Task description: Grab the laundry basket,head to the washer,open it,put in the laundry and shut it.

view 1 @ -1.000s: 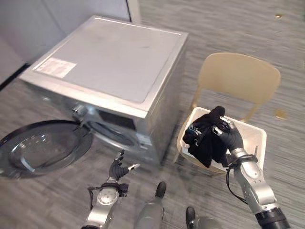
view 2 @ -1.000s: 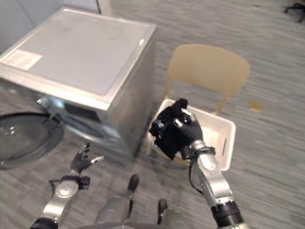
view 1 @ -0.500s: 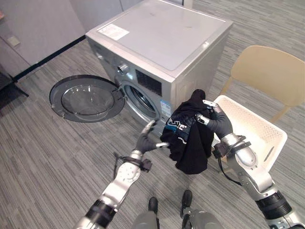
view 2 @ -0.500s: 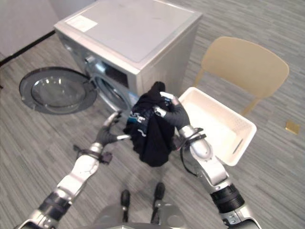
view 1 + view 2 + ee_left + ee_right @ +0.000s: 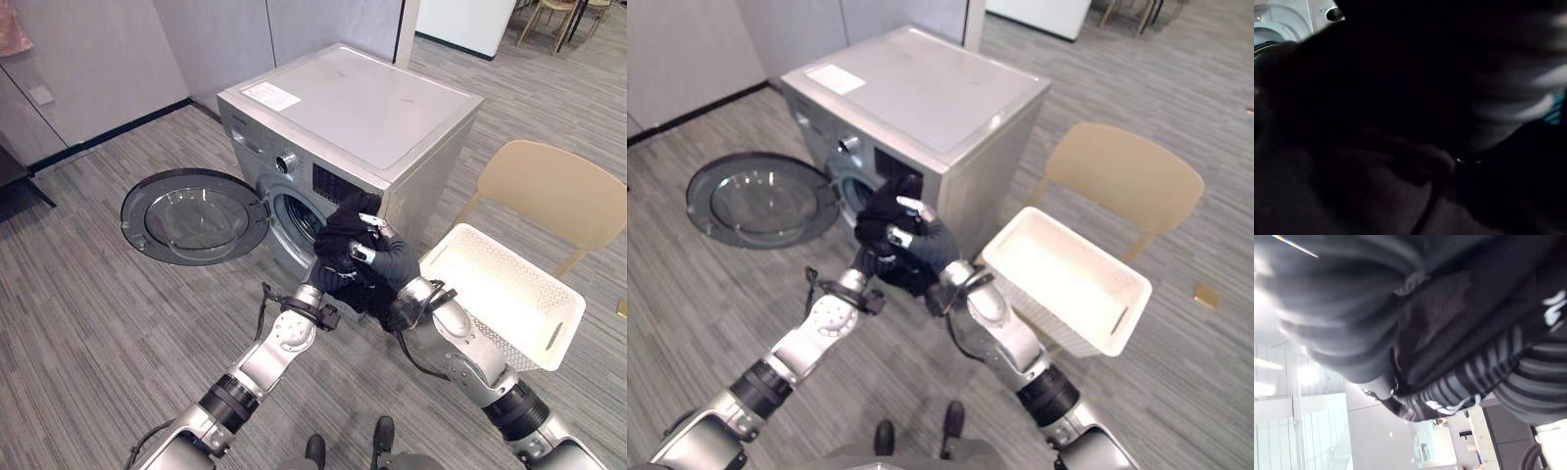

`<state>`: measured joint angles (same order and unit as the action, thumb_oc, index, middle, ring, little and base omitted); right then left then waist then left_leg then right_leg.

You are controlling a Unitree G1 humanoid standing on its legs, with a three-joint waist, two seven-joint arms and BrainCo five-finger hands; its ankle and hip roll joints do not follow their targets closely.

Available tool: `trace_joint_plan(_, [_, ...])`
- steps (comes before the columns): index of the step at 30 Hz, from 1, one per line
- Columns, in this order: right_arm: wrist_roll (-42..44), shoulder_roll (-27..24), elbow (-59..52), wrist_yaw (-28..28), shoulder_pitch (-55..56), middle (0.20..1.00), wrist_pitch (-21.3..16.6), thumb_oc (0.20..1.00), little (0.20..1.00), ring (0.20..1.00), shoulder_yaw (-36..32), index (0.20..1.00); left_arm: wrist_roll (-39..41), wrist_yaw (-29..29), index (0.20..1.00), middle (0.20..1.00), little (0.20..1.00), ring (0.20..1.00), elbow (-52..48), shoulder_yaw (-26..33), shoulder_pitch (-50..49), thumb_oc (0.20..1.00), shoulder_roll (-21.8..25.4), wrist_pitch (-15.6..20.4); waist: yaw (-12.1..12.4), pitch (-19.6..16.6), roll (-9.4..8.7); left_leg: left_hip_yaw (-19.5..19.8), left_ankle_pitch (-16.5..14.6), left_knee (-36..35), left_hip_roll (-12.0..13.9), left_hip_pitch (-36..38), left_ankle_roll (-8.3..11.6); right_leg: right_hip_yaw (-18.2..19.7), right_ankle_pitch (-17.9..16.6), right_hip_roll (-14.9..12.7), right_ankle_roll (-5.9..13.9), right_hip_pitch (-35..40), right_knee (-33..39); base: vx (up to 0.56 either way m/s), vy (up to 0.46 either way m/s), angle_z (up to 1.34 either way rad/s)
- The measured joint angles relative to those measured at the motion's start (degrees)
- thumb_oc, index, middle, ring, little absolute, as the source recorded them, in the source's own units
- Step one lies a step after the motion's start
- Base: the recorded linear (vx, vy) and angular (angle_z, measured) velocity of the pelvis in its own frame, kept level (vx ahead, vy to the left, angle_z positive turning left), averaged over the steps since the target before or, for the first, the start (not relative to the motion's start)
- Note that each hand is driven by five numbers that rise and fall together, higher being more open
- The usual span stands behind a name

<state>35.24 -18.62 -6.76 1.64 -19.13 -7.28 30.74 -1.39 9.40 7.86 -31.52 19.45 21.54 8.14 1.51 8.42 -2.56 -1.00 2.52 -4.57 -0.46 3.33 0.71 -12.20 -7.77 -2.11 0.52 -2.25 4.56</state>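
**Dark clothes at the washer's mouth**

We hold a bunch of dark clothes (image 5: 351, 257) up in front of the washer (image 5: 353, 127). Our right hand (image 5: 384, 258) has its fingers curled tight round the top of the bunch. Our left hand (image 5: 323, 278) is pressed in under the clothes, and we cannot tell if its fingers are open or closed.

The round door (image 5: 194, 215) hangs wide open, and the hole (image 5: 299, 217) sits just behind the clothes. The white basket (image 5: 509, 305) rests on the chair (image 5: 549, 201) to our right, and it looks empty.

We think the clothes are soft, light and floppy. They will sag and could catch on the rim or slip out. A good place to hold is the thick middle of the bunch, with the other hand under the hanging ends.
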Motion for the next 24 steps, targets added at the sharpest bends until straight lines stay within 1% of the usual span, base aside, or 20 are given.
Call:
trace_joint_plan(3, [0.74, -1.03, 0.17, 0.5, 0.18, 1.0, 0.32, 1.0, 1.0, 1.0, 0.98, 1.0, 0.01, 0.06, 0.2, 0.2, 0.2, 0.2, -0.01, 0.51, -1.13, 0.2, 0.35, -0.56, 0.07, -0.04, -0.04, -0.03, 0.0, 0.0, 0.2, 0.22, 0.0, 0.06, 0.0, 0.05, 0.01, 0.23, 0.0, 0.0, 0.0, 0.0])
trace_joint_plan(4, [0.76, -1.61, 0.25, 1.2, 1.24, 1.0, 0.93, 1.0, 1.0, 1.0, 1.15, 1.0, 0.01, 0.04, 0.2, 0.2, 0.2, 0.2, -0.02, 1.49, -2.95, 0.2, 0.49, -1.02, 0.1, -0.32, -0.16, -0.08, -0.07, -0.02, 0.42, 0.57, 0.08, 0.12, 0.03, 0.23, 0.04, 0.55, 0.0, 0.01, 0.013, -0.04])
trace_joint_plan(7, [-0.58, -3.33, 0.35, 2.51, 4.45, 1.0, 1.16, 1.0, 1.0, 1.0, 0.27, 1.0, 0.02, -0.25, 0.2, 0.2, 0.2, 0.2, -0.1, 3.89, -6.89, 0.2, 1.05, -1.12, 0.1, -1.57, -0.25, -0.09, -0.14, -0.03, 0.67, 0.6, 0.17, 0.2, 0.2, 0.45, 0.27, 0.55, 0.0, 0.0, 0.004, -0.01])
trace_joint_plan(8, [-5.08, -6.15, 0.26, 3.05, 8.55, 1.0, 1.27, 1.0, 1.0, 1.0, -3.34, 1.0, 0.08, -0.36, 0.2, 0.2, 0.2, 0.2, -0.25, 7.92, -11.42, 0.2, 0.97, -1.08, 0.08, -2.43, -0.24, -0.1, -0.18, -0.05, 0.74, 0.65, 0.2, 0.21, 0.23, 0.5, 0.27, 0.58, 0.02, 0.0, 0.0, 0.0])
trace_joint_plan(10, [-10.45, -10.75, 0.27, 2.89, 13.36, 1.0, 1.34, 1.0, 1.0, 1.0, -9.15, 1.0, 0.12, -0.55, 0.2, 0.2, 0.2, 0.2, -0.21, 11.91, -16.1, 0.2, 2.38, -1.12, 0.1, -2.48, -0.23, -0.1, -0.17, -0.08, 0.77, 0.7, 0.17, 0.22, 0.23, 0.5, 0.25, 0.65, 0.02, 0.0, 0.0, 0.0])
trace_joint_plan(12, [-14.81, -12.37, -0.28, 2.85, 17.34, 1.0, 1.39, 1.0, 1.0, 1.0, -13.44, 1.0, 0.2, -0.75, 0.2, 0.2, 0.2, 0.2, -0.21, 15.61, -19.77, 0.2, 2.28, -1.17, 0.13, -2.49, -0.22, -0.1, -0.28, -0.29, 0.79, 0.71, 0.15, 0.21, 0.24, 0.49, 0.24, 0.67, 0.03, 0.0, 0.0, 0.0])
trace_joint_plan(13, [-18.16, -13.82, -0.46, 2.33, 19.88, 1.0, 1.42, 1.0, 1.0, 1.0, -16.53, 1.0, 0.48, -0.79, 0.2, 0.2, 0.2, 0.2, 0.42, 17.61, -22.22, 0.2, 3.17, -1.57, -0.23, -2.48, -0.22, -0.27, -0.29, -0.35, 0.85, 0.65, 0.17, 0.26, 0.23, 0.54, 0.26, 0.52, 0.03, 0.0, 0.0, 0.0])
trace_joint_plan(16, [-24.15, -14.09, -0.75, 2.33, 28.04, 1.0, 0.61, 1.0, 1.0, 1.0, -23.27, 1.0, 0.68, -2.07, 0.2, 0.2, 0.2, 0.2, 0.87, 21.85, -28.12, 0.2, 3.33, -1.06, -0.11, -2.68, -0.05, -0.39, -0.41, -0.35, 0.95, 0.71, 0.14, 0.34, 0.25, 0.61, 0.24, 0.52, 0.03, 0.0, -0.01, -0.01])
trace_joint_plan(19, [-30.24, -13.88, 3.8, 2.09, 33.54, 1.0, 0.42, 1.0, 1.0, 1.0, -26.9, 1.0, 0.69, -2.98, 0.2, 0.2, 0.2, 0.2, 3.13, 25.52, -33.7, 0.2, 3.26, -1.05, -0.54, -2.75, 0.09, -0.69, -0.49, -0.35, 1.01, 0.75, 0.1, 0.67, 0.25, 0.68, 0.24, 0.44, 0.04, -0.01, -0.027, -0.07])
trace_joint_plan(20, [-33.4, -12.55, 10.47, 1.48, 35.42, 1.0, 0.33, 1.0, 1.0, 1.0, -28.22, 1.0, 1.15, -3.72, 0.2, 0.2, 0.2, 0.2, 7.15, 26.97, -36.74, 0.2, 3.1, -1.05, -0.64, -2.83, 0.49, -1.03, -1.0, -0.38, 1.08, 0.35, -0.33, 1.03, 0.26, 0.71, 0.22, 0.17, 0.04, -0.01, -0.045, -0.13])
trace_joint_plan(21, [-34.68, -11.2, 14.45, 0.82, 35.32, 1.0, 1.35, 1.0, 1.0, 1.0, -28.9, 1.0, 1.26, -4.24, 0.2, 0.2, 0.2, 0.2, 9.3, 28.38, -37.4, 0.2, 2.27, -1.54, -0.76, -2.83, 0.53, -1.37, -1.22, -0.38, 1.1, 0.5, -0.06, 1.32, 0.26, 0.78, 0.22, 0.14, 0.04, -0.02, -0.027, -0.15])
trace_joint_plan(22, [-35.31, -10.89, 16.02, 0.5, 35.57, 1.0, 2.61, 1.0, 1.0, 1.0, -28.78, 1.0, 1.29, -4.48, 0.2, 0.2, 0.2, 0.2, 10.81, 28.85, -38.11, 0.2, 1.91, -2.27, -0.97, -2.76, 0.82, -1.5, -1.27, -0.4, 1.1, 0.44, -0.01, 1.55, 0.26, 0.81, 0.22, 0.02, 0.03, -0.06, -0.026, -0.09])
trace_joint_plan(24, [-36.66, -9.08, 19.13, -0.38, 35.74, 1.0, 2.27, 1.0, 1.0, 1.0, -29.28, 1.0, 1.49, -5.17, 0.2, 0.2, 0.2, 0.2, 12.91, 30.68, -39.47, 0.2, 0.57, -2.33, -1.24, -2.95, 1.25, -1.53, -1.08, -0.34, 1.19, -0.14, -0.23, 1.67, 0.21, 0.94, 0.29, -0.6, 0.04, -0.12, -0.013, -0.03])
